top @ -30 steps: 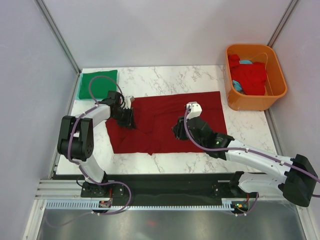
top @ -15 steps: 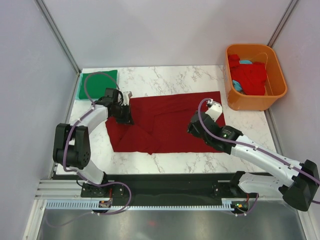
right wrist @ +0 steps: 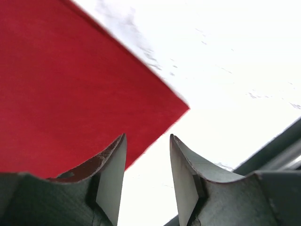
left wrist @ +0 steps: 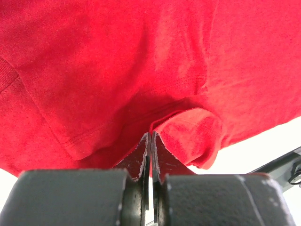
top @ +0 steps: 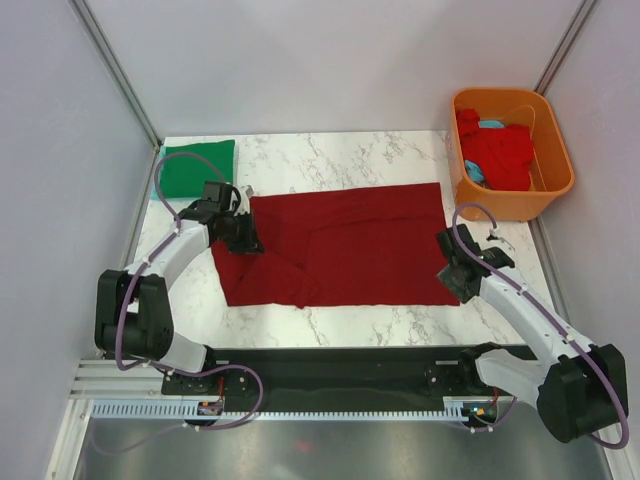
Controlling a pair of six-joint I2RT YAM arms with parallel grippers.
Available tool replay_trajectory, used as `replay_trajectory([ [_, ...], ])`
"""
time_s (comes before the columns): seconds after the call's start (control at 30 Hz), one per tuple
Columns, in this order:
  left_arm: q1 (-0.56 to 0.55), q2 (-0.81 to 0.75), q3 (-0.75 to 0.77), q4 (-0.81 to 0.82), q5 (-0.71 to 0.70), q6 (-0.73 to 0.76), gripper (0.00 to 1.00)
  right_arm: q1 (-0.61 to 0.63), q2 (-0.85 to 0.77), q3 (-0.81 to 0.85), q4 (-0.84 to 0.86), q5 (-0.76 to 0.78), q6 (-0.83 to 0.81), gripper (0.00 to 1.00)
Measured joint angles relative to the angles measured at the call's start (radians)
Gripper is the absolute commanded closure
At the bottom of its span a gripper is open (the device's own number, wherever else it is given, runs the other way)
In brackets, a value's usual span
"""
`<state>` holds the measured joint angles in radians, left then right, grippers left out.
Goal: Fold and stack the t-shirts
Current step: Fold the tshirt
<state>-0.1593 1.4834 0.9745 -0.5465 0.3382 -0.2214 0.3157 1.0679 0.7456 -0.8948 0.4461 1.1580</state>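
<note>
Pinching a fold of the maroon shirt point(top: 350, 245), the left gripper point(top: 247, 242) had its fingers shut tight on cloth at the shirt's far left edge. That shirt lay spread across the middle of the table point(top: 330, 155). The right gripper point(top: 452, 284) stood at its near right corner, fingers partly apart and holding nothing. A folded green shirt point(top: 195, 168) lay at the far left corner. A red shirt point(top: 497, 150) sat in the tub point(top: 460, 190).

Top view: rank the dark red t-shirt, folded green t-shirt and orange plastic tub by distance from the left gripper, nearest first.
1. Dark red t-shirt, spread mid-table; the left gripper is shut on its left edge.
2. Folded green t-shirt, far-left corner.
3. Orange plastic tub, far right.
</note>
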Motion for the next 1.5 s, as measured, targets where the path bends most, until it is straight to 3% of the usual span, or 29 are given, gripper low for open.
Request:
replay_trajectory([
  [0.2,0.000,-0.023,0.000,-0.003,0.005,-0.025,0.98,-0.036,0.014,-0.068,-0.015,-0.003,0.044,0.54],
  [0.83,0.000,-0.045,-0.009,-0.005,0.030,-0.029,0.98,-0.078,0.127,-0.199,0.174,0.023,0.148,0.57],
  [0.93,0.000,-0.047,-0.011,-0.005,0.029,-0.029,0.98,-0.079,0.135,-0.200,0.208,0.038,0.148,0.78],
  [0.97,0.000,-0.051,-0.014,-0.005,0.027,-0.031,0.98,-0.079,0.138,-0.200,0.217,0.042,0.149,0.89],
  [1.03,0.000,-0.069,-0.021,-0.006,0.018,-0.037,0.98,-0.079,0.137,-0.202,0.239,0.041,0.149,0.99],
  [1.5,0.000,-0.258,-0.027,-0.083,-0.166,-0.097,0.98,-0.083,0.055,-0.230,0.198,-0.001,0.046,1.00],
])
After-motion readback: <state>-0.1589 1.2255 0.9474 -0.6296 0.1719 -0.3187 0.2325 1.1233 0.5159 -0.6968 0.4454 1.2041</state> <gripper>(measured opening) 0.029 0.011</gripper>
